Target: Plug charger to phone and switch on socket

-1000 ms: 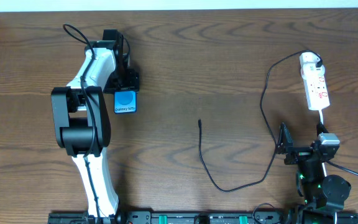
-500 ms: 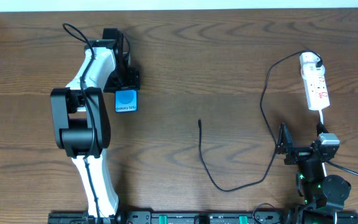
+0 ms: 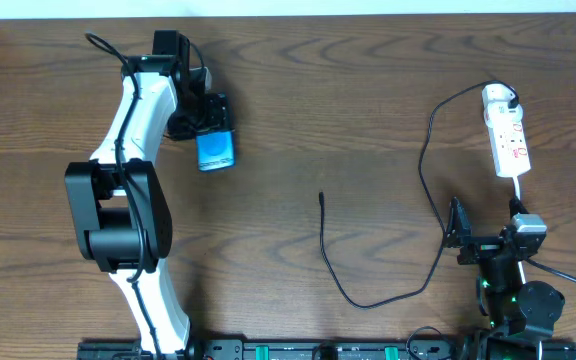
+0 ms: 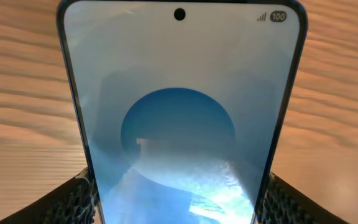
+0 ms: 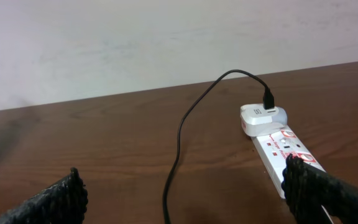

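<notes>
Left gripper [image 4: 178,202] was clamping the phone [image 3: 215,149] by its sides.
Right gripper [image 5: 185,194] gaped wide, facing the socket [image 5: 286,148].

A dark wooden bench [image 3: 298,100] is shown. At its far right the white socket [image 3: 511,143] is laid flat, a white plug [image 3: 498,97] fitted at its far end. From there the charger [image 3: 421,165] is looped across the wood, its free end left near the middle.

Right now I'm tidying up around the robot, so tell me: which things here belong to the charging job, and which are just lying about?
For the job: phone, gripped by the left fingers; charger; socket, with its white plug.
Not part of it: wooden table; black rail at the front edge.
</notes>
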{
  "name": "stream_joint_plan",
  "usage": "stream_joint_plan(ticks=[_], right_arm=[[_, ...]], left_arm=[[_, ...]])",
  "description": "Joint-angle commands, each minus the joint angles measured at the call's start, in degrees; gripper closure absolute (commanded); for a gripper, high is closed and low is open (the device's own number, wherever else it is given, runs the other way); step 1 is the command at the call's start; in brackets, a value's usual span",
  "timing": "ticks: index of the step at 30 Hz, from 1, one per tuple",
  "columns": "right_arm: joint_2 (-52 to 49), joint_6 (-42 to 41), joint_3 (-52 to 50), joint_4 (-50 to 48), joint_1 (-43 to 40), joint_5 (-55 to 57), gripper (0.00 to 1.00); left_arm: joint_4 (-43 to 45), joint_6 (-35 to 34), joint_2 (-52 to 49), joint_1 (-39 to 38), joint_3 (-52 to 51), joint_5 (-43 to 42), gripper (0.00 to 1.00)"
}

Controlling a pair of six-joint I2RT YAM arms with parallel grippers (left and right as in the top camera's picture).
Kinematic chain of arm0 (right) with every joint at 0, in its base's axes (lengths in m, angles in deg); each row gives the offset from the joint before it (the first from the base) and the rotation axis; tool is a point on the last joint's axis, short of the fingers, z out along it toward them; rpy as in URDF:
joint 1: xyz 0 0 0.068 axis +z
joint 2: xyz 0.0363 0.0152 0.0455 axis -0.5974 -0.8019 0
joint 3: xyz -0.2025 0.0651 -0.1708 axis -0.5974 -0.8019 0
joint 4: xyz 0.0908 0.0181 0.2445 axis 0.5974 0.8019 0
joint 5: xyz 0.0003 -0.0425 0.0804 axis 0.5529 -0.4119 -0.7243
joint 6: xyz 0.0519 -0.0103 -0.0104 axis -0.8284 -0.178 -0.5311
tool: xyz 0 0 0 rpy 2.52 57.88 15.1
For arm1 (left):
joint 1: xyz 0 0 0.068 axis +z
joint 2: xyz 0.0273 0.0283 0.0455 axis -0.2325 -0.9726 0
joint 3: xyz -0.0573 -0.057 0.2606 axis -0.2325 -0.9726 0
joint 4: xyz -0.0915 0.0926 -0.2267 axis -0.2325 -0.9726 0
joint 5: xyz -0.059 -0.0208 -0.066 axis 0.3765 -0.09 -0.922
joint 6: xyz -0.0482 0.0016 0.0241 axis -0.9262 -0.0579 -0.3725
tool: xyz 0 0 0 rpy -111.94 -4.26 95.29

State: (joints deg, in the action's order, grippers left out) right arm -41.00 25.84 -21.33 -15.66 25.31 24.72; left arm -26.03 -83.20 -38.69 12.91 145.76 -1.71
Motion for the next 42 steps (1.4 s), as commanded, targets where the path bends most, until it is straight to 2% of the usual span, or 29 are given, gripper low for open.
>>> stream_joint_plan(ticks=[1, 6, 8, 13, 22, 27, 42], right_arm=[[0.3, -0.2, -0.1, 0.3, 0.2, 0.2, 0.01], [0.3, -0.2, -0.1, 0.3, 0.2, 0.2, 0.01], [0.3, -0.2, -0.1, 0.3, 0.2, 0.2, 0.01], [0.3, -0.2, -0.1, 0.3, 0.2, 0.2, 0.01], [0.3, -0.2, -0.1, 0.3, 0.2, 0.2, 0.01], [0.3, -0.2, -0.1, 0.3, 0.2, 0.2, 0.01], [0.3, -0.2, -0.1, 0.3, 0.2, 0.2, 0.01]], left_arm=[[-0.1, -7.7, 2.2, -0.1, 1.0, -16.8, 0.93], [0.1, -16.3, 2.2, -0.1, 1.0, -32.1, 0.93], [0.1, -23.8, 2.2, -0.1, 1.0, -38.1, 0.93], [0.1, -38.7, 2.2, -0.1, 1.0, -47.2, 0.92], [0.1, -53.7, 2.2, -0.1, 1.0, -60.5, 0.92], [0.1, -57.6, 2.2, -0.1, 1.0, -66.1, 0.92], [0.1, -58.6, 2.2, 0.0, 1.0, -65.9, 0.93]])
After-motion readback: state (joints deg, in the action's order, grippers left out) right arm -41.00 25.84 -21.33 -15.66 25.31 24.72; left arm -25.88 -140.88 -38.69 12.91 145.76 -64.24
